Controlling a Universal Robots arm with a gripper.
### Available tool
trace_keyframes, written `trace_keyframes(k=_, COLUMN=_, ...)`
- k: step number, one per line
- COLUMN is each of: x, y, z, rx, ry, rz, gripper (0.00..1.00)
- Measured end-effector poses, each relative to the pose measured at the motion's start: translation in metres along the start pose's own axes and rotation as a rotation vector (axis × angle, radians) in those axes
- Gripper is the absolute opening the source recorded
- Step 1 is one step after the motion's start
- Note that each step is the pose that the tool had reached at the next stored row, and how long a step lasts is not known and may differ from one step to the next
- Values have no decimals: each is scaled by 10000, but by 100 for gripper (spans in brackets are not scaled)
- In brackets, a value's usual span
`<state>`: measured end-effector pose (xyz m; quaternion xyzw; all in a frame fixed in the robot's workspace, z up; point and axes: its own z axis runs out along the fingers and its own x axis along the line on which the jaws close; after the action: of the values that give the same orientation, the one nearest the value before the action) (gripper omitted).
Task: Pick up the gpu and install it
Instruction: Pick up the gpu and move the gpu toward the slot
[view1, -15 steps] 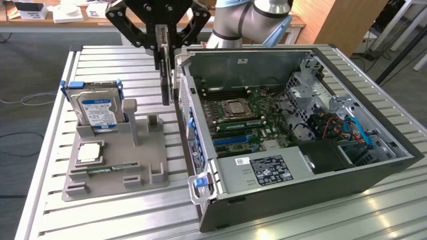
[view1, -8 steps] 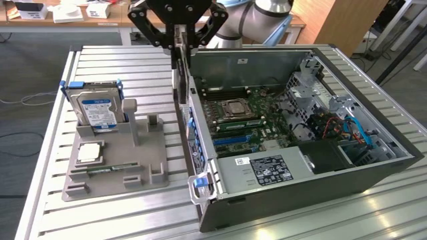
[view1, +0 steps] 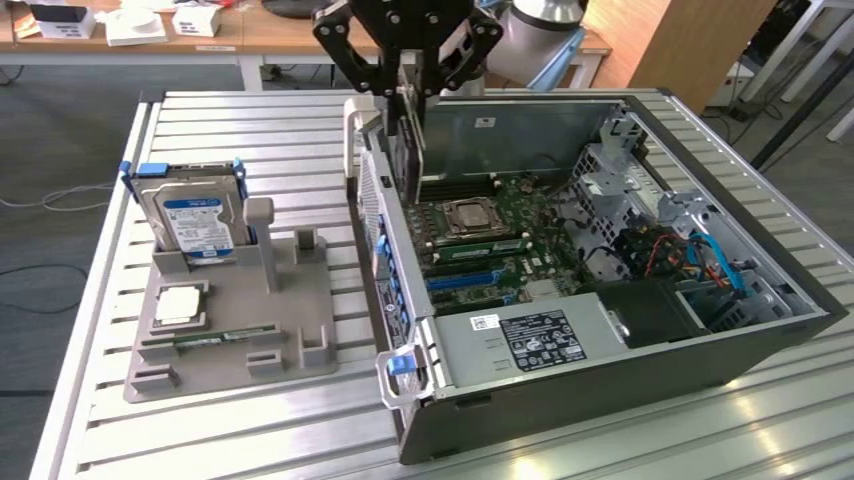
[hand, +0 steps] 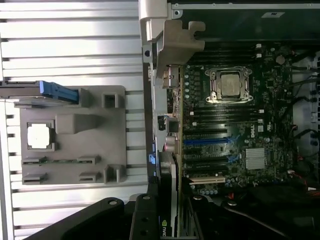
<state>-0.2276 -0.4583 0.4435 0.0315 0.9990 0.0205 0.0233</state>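
gpu (view1: 411, 130): thin flat card, dark board, held upright and edge-on to the exterior view. It hangs over the open computer case (view1: 601, 400), close along the case wall on the exterior view's left and toward the far end. In the wrist view the gpu (hand: 167, 200) runs away from the fingers as a narrow strip with a small green logo near the grip. It sits beside the motherboard (hand: 235, 125) and does not look seated. The blue slots (hand: 205, 141) lie off to one side of it, though how high the card's lower edge stands above the board cannot be judged. Handling estimate: light and stiff, so it should not sag in a pinch grip. It is fragile at the contact edge and the surface components, and smooth on its faces, so it could pivot if nudged. The flat faces near the upper edge look like the safest purchase, away from the connector fingers. Gripper (view1: 411, 95): black fingers closed onto the two faces of the card, clamping it between them; the same clamp shows in the wrist view, gripper (hand: 167, 222). Arm pose: wrist pointing straight down, tool roughly vertical above the case wall. Elsewhere, on the slatted table (view1: 240, 430), a grey fixture (view1: 227, 330) carries a hard drive (view1: 194, 220) and a memory stick (view1: 214, 338), well apart from the card.
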Motion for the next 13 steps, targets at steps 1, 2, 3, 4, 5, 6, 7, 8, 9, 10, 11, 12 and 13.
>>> trace_keyframes(k=1, x=-38, y=3, z=2, rx=0, ry=-1, rz=0, gripper=27)
trace_keyframes(k=2, x=-75, y=7, z=4, rx=0, ry=0, rz=0, gripper=27)
trace_keyframes(k=3, x=-114, y=10, z=6, rx=-1, ry=-1, rz=-1, gripper=27)
trace_keyframes(k=4, x=-155, y=13, z=8, rx=-1, ry=-1, rz=-2, gripper=27)
trace_keyframes(k=5, x=-193, y=16, z=10, rx=-1, ry=-1, rz=0, gripper=27)
trace_keyframes(k=6, x=-234, y=19, z=12, rx=0, ry=-1, rz=0, gripper=27)
trace_keyframes(k=7, x=-274, y=23, z=14, rx=0, ry=-1, rz=0, gripper=27)
trace_keyframes(k=8, x=-319, y=26, z=16, rx=0, ry=-1, rz=-1, gripper=27)
trace_keyframes(k=9, x=-363, y=30, z=18, rx=0, ry=-1, rz=-2, gripper=27)
trace_keyframes(k=10, x=-405, y=34, z=21, rx=-1, ry=-1, rz=0, gripper=27)
trace_keyframes(k=11, x=-450, y=38, z=23, rx=-1, ry=-1, rz=0, gripper=27)
trace_keyframes(k=12, x=-492, y=41, z=24, rx=0, ry=0, rz=-1, gripper=27)
trace_keyframes(k=13, x=-537, y=45, z=26, rx=0, ry=0, rz=-1, gripper=27)
